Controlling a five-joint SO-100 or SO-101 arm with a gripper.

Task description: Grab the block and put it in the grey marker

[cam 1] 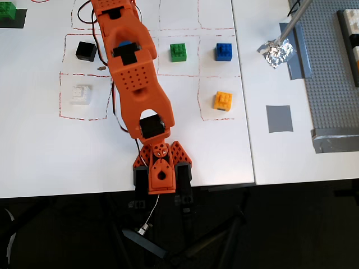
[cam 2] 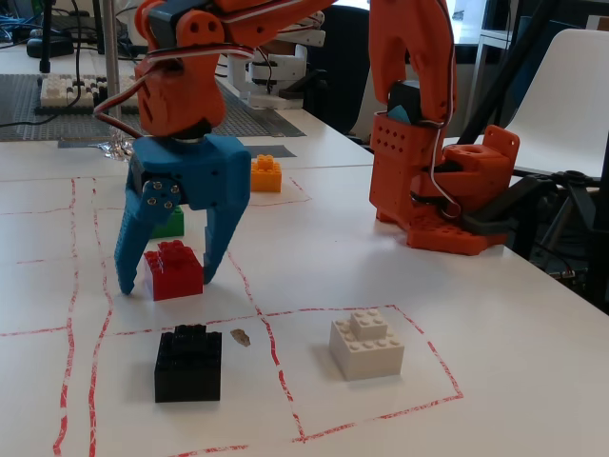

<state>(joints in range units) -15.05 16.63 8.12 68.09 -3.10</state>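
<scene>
In the fixed view the red block (cam 2: 173, 271) sits on the white table inside red-lined squares. My gripper (cam 2: 167, 281), with blue fingers (cam 2: 133, 243), is open and stands over the block, one finger on each side and the tips down near the table. In the overhead view my orange arm (cam 1: 134, 84) hides both the block and the gripper. The grey marker (cam 1: 279, 118) is a flat grey square lying bare on the right part of the table. In the fixed view the marker (cam 2: 273, 150) lies just behind the orange brick.
A green brick (cam 1: 178, 52), blue brick (cam 1: 224, 51), orange brick (cam 1: 224, 101), black brick (cam 1: 86, 51) and white brick (cam 1: 78, 94) sit in the squares. The studded baseplate (cam 1: 331, 84) and a foil lump (cam 1: 275, 51) are at the right. The arm base (cam 1: 161, 171) stands at the front edge.
</scene>
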